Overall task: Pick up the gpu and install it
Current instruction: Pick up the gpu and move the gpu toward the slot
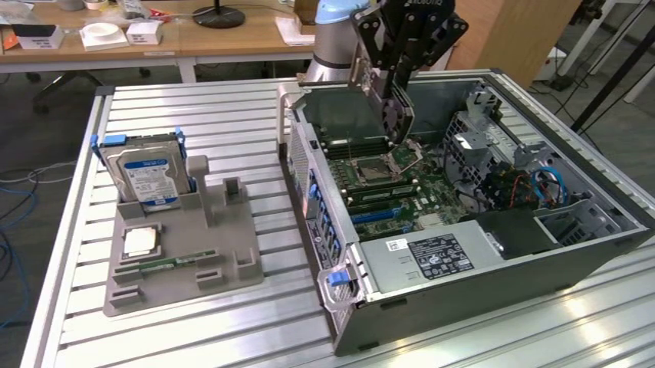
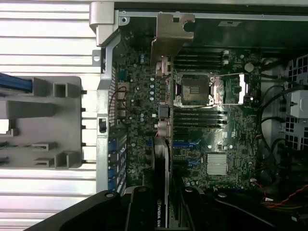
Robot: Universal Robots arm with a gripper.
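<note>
**Item: gpu** (image 1: 381, 100) (image 2: 161, 163). Thin flat card, held on edge and upright in the air above the open computer case (image 1: 492, 303). It hangs over the far part of the motherboard (image 1: 409, 188) (image 2: 139, 96), its lower edge just above the CPU socket (image 1: 373, 170) (image 2: 195, 90). It is not seated in any slot. In the wrist view it is seen edge-on, with a printed maker's label close to the fingers and its metal bracket (image 2: 171, 36) at the end farthest from them.

**Gripper** (image 1: 397, 73) (image 2: 163, 207). Black, pointing down, with the fingers clamped on the gpu's upper edge, one on each face.

**Motherboard.** Lies flat in the case floor. The CPU socket is open, with memory slots on both sides of it. A small silver heatsink (image 2: 216, 163) sits apart from the socket.

**Computer case.** Lies on its side with the panel off. A power supply (image 1: 430, 257) with a white label is at its near end, and blue cables (image 1: 548, 184) are toward the exterior view's right.

**Grey holder** (image 1: 230, 238). Stands beside the case on the exterior view's left. It carries:
- a hard drive (image 1: 143, 178), upright at its far end
- a processor chip (image 1: 140, 241), lying flat
- a memory stick (image 1: 169, 263), just nearer than the chip

**Table** (image 1: 205, 330). Slatted aluminium, bearing the case and the holder.
</note>
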